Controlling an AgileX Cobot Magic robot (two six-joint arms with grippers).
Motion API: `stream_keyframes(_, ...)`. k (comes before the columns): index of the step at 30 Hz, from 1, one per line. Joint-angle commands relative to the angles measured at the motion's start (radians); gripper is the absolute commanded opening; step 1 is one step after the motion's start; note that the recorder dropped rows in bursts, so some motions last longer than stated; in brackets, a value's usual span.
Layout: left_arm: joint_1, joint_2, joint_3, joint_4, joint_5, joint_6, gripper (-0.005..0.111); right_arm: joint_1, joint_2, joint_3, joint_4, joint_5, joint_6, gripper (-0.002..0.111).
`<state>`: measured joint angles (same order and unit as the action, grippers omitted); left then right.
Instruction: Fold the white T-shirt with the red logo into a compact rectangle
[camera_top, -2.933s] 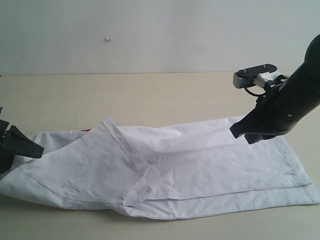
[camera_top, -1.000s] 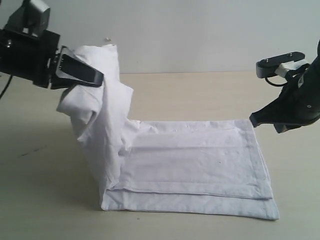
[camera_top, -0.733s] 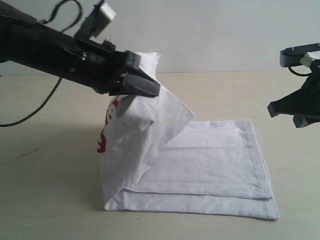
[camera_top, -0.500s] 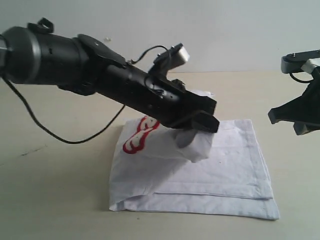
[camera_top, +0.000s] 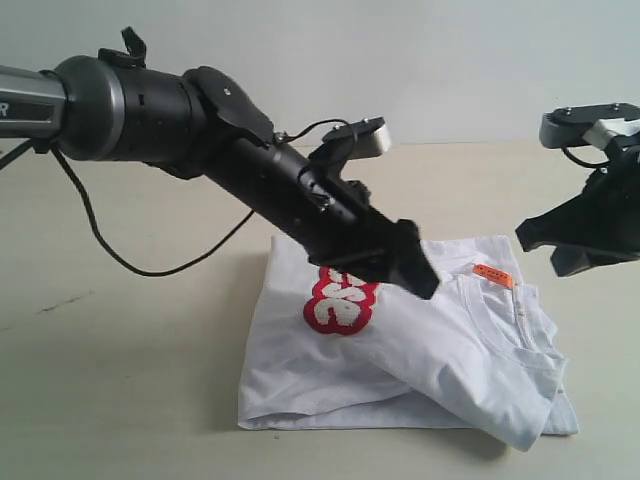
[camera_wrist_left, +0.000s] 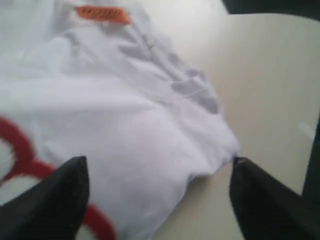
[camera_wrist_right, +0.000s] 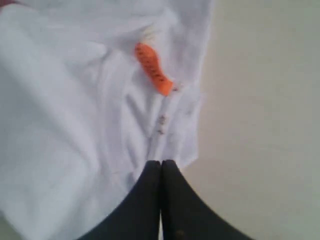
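Nearly done, we judge: the thin white cotton T-shirt (camera_top: 430, 350) lies folded but lumpy on the pale counter (camera_top: 120, 390); left tool (camera_wrist_left: 159, 165) gapes empty, right tool (camera_wrist_right: 161, 167) clenched on nothing; squaring is left.

Exterior looks across table (camera_top: 120, 400); close wrist views share orange tag (camera_wrist_right: 154, 67) on white T-shirt (camera_wrist_left: 140, 115).

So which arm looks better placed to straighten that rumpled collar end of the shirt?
Probably the right. Its end effector hovers just beside the collar end of the white T-shirt, near the orange tag, though shut. The left end effector, open, hangs farther off, by the red logo.
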<state>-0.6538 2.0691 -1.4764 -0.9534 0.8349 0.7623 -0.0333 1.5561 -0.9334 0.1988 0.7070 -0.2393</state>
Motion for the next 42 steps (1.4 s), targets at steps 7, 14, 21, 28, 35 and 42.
stream_keyframes(7, 0.027, 0.003, 0.056, 0.139, 0.027, -0.039, 0.053, -0.002, 0.085, 0.003, 0.236, 0.068, -0.192, 0.005)
stream_keyframes(14, 0.013, 0.062, 0.056, 0.103, 0.029, -0.033, 0.060, -0.002, 0.162, 0.003, 0.148, -0.065, -0.108, 0.030)
stream_keyframes(21, 0.013, 0.091, 0.056, 0.101, 0.033, -0.033, 0.060, -0.002, 0.211, 0.003, 0.002, -0.165, 0.003, 0.054)
stream_keyframes(28, 0.013, 0.092, 0.056, 0.096, 0.033, -0.033, 0.060, -0.002, 0.287, -0.001, -0.037, -0.198, 0.064, 0.054)
stream_keyframes(35, 0.013, 0.092, 0.056, 0.081, 0.028, -0.033, 0.060, -0.002, 0.309, -0.001, 0.026, -0.233, 0.024, 0.043)
stream_keyframes(42, 0.013, 0.092, 0.056, 0.074, 0.027, -0.033, 0.060, -0.002, 0.317, -0.001, 0.038, -0.243, -0.026, 0.018)
